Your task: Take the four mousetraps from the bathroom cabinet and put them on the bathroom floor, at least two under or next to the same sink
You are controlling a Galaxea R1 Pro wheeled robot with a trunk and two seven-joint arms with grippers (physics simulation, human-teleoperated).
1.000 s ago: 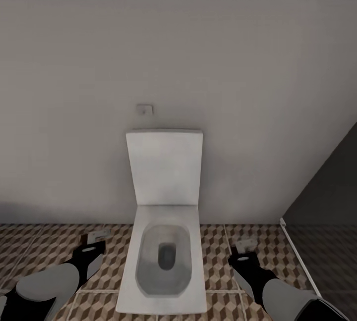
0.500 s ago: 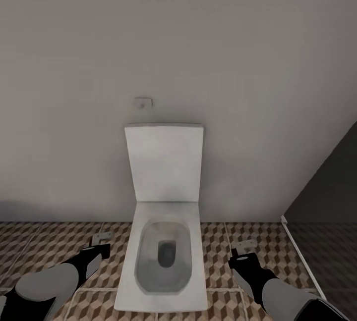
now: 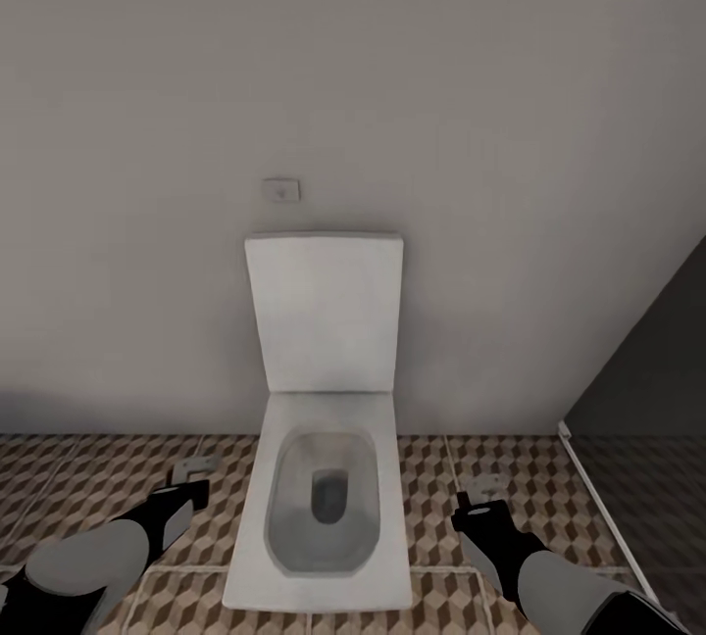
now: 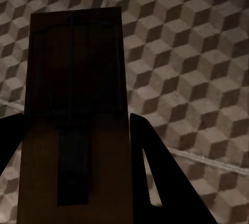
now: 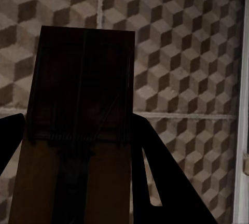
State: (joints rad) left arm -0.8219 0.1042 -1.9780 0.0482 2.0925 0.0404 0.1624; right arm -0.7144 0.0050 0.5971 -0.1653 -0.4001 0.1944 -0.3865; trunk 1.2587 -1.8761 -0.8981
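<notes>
Mousetrap (image 4: 75,125) between left fingers (image 4: 155,182), another mousetrap (image 5: 78,125) between right.

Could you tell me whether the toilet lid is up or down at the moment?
Up. The toilet lid stands raised against the wall, and the open bowl below it is fully exposed.

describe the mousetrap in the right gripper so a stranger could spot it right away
Start at the white toilet against the wall. On the side toward the dark shower floor, the right gripper holds a small pale mousetrap above the cube-patterned tiles; its twin is across the bowl.
</notes>
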